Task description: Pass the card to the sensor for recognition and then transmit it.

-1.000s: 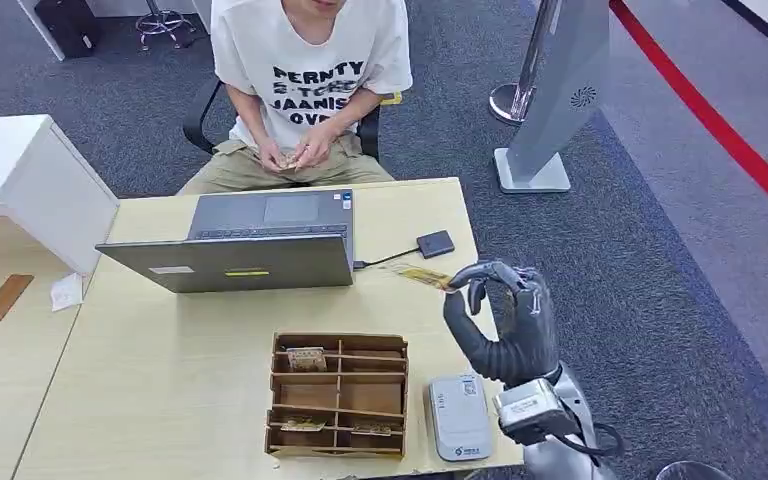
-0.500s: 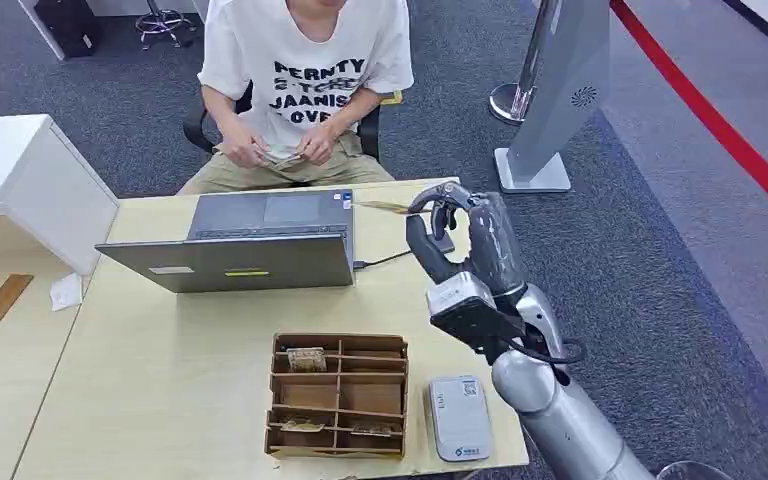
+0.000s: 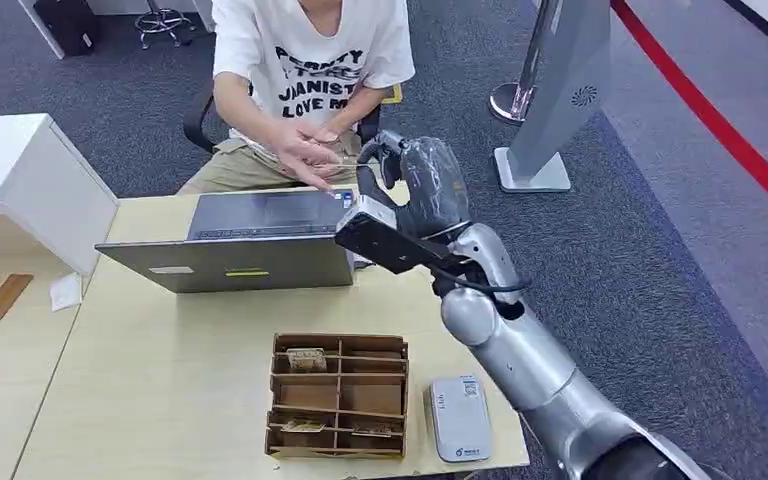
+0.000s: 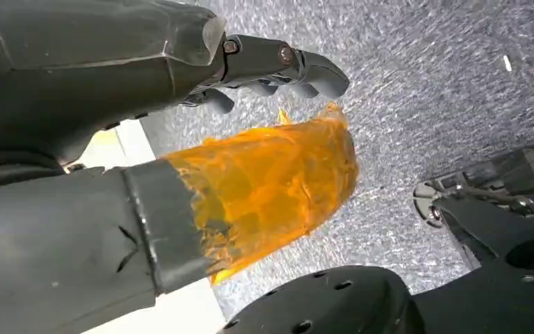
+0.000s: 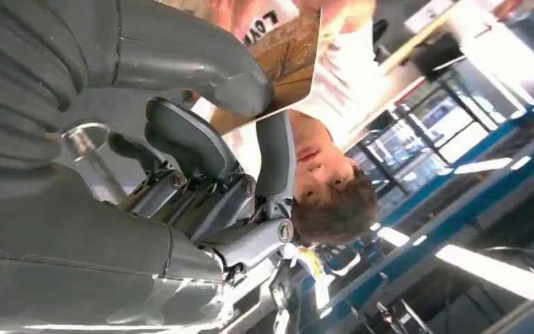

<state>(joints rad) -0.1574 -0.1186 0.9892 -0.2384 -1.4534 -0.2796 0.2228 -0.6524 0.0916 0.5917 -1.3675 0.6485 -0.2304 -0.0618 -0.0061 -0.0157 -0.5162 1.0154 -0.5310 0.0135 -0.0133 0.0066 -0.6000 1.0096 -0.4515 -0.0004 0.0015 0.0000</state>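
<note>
The right hand [image 3: 415, 185] is raised above the far edge of the light wooden table [image 3: 160, 370], beyond the open grey laptop [image 3: 250, 240], and reaches toward the seated person [image 3: 305, 70] in a white printed T-shirt. In the right wrist view the card [image 5: 288, 62], tan with a darker printed pattern, is pinched between the thick grey thumb [image 5: 201, 66] and a darker finger, its free end pointing toward the person's chest. From the head view the card itself shows edge-on as a thin pale line at the fingertips, and the person's hand [image 3: 305, 155] is stretched out just beside the robot's fingers; whether it touches the card cannot be told. On the near part of the table stands a brown cardboard organizer [image 3: 338, 395] divided into compartments, with a card lying in its far left compartment and others in the near row. Just to its right lies a flat grey card reader [image 3: 459, 416] at the table's near right corner. A black cable runs from the laptop's right side and disappears behind the robot's forearm. The left hand [image 4: 181, 139] hangs over grey carpet, its dark fingers extended and holding nothing, and its thumb is wrapped in orange film. A grey standing kiosk [image 3: 560, 90] and a chrome post base rest on the carpet to the right of the table.
</note>
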